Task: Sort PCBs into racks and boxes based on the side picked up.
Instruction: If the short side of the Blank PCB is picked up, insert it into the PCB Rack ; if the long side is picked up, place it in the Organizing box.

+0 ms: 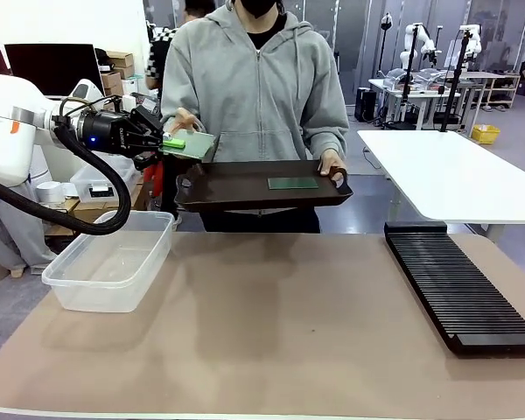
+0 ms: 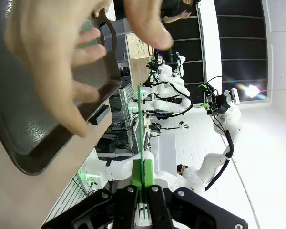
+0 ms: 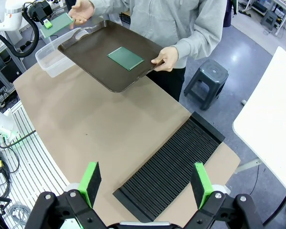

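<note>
Front view: a light-green held PCB (image 1: 191,144) hangs in the air just past the left end of a dark brown tray (image 1: 245,198). It lies nearly flat. The left gripper (image 1: 170,143) pinches it by one edge, with its green pads pressed together on the board. A person's hand (image 1: 182,118) is at the far edge of this board, but contact cannot be made out. A second PCB (image 1: 292,183) lies flat on the tray, right of the tray's middle. The person's other hand (image 1: 332,163) grips the handle at the tray's right end and holds the tray up above the far side of the brown table (image 1: 271,341).

A clear plastic tub (image 1: 96,293) sits on the table below the tray's left end, nearer the robot. A long black slotted rack (image 1: 459,289) lies on the table to the right of the tray, also nearer the robot.

Left wrist view: the held PCB (image 2: 140,124) appears edge-on as a thin green line rising from the closed left gripper (image 2: 142,188). The hand (image 2: 62,62) and the tray (image 2: 19,138) are beside it.

Right wrist view: the right gripper (image 3: 145,183) has its fingers (image 3: 90,181) spread wide, with nothing between them. It hangs high over the rack (image 3: 171,169), on the robot's side of the tray (image 3: 86,52). The second PCB (image 3: 126,58) rests near the tray's centre. Beyond the tray's far end, the held PCB (image 3: 57,22) is above the tub (image 3: 50,59).
</note>
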